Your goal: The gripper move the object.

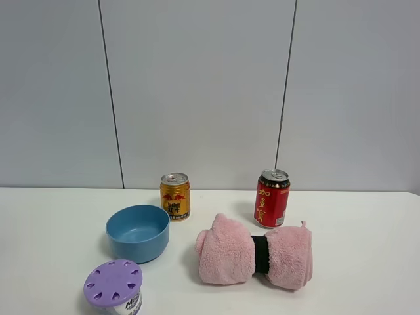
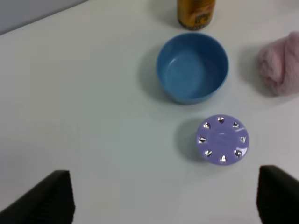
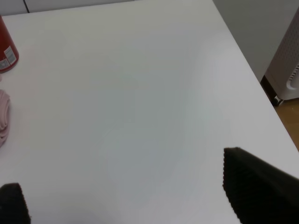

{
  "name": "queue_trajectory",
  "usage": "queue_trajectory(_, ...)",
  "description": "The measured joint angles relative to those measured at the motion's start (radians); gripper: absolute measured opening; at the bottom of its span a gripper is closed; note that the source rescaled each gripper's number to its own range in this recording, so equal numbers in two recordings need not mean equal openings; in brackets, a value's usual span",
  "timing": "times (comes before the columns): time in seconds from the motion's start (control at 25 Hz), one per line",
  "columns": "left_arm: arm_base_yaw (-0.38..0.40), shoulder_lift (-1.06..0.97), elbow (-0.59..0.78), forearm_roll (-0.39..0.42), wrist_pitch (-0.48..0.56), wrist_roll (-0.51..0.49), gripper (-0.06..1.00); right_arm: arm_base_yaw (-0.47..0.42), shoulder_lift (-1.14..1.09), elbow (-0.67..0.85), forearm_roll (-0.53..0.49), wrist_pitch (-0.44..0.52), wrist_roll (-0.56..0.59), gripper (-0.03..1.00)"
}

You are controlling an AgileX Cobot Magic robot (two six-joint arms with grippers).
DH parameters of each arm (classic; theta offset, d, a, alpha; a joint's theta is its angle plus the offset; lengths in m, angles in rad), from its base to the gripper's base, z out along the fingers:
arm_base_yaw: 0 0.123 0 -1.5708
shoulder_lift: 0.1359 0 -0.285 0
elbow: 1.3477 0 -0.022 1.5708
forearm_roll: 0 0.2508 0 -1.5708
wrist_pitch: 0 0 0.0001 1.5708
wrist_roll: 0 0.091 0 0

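The object, a squat tub with a lilac lid [image 1: 113, 285] pierced by petal-shaped holes, stands upright at the table's front left. The left wrist view shows it from above [image 2: 222, 139]. My left gripper [image 2: 163, 205] is open and empty. Its black fingertips [image 2: 46, 198] are spread wide above the table, short of the tub, which lies nearer one finger. My right gripper [image 3: 126, 200] is open and empty over bare table near the right edge, far from the tub. Neither gripper shows in the exterior high view.
A blue bowl [image 1: 138, 232] stands just behind the tub, with a gold can [image 1: 175, 196] behind it. A rolled pink towel [image 1: 254, 258] lies in the middle and a red can [image 1: 272, 197] behind it. The table's right edge [image 3: 252, 70] drops to the floor.
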State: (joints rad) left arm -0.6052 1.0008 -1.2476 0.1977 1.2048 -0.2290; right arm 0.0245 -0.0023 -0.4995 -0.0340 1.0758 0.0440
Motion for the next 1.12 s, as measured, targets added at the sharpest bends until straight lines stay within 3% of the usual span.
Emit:
queue_trajectory(0.12, 0.0, -0.154, 0.116, 0.0, 0.0, -0.016, 0.25, 0.0, 0.0, 0.0, 0.0, 0.0, 0.0, 1.0)
queue_trajectory(0.36, 0.0, -0.475, 0.375, 0.001, 0.015, -0.159, 0.25, 0.0, 0.0, 0.0, 0.0, 0.0, 0.0, 1.0)
queue_trajectory(0.52, 0.0, -0.634, 0.519, 0.001, 0.017, -0.18, 0.25, 0.0, 0.0, 0.0, 0.0, 0.0, 0.0, 1.0)
queue_trajectory(0.64, 0.0, -0.708, 0.618, -0.013, 0.018, -0.121, 0.25, 0.0, 0.0, 0.0, 0.0, 0.0, 0.0, 1.0)
queue_trajectory(0.8, 0.0, -0.766, 0.687, -0.094, 0.013, -0.003, 0.25, 0.0, 0.0, 0.0, 0.0, 0.0, 0.0, 1.0)
queue_trajectory(1.12, -0.001, -0.794, 0.722, -0.149, -0.152, 0.165, 0.25, 0.0, 0.0, 0.0, 0.0, 0.0, 0.0, 1.0)
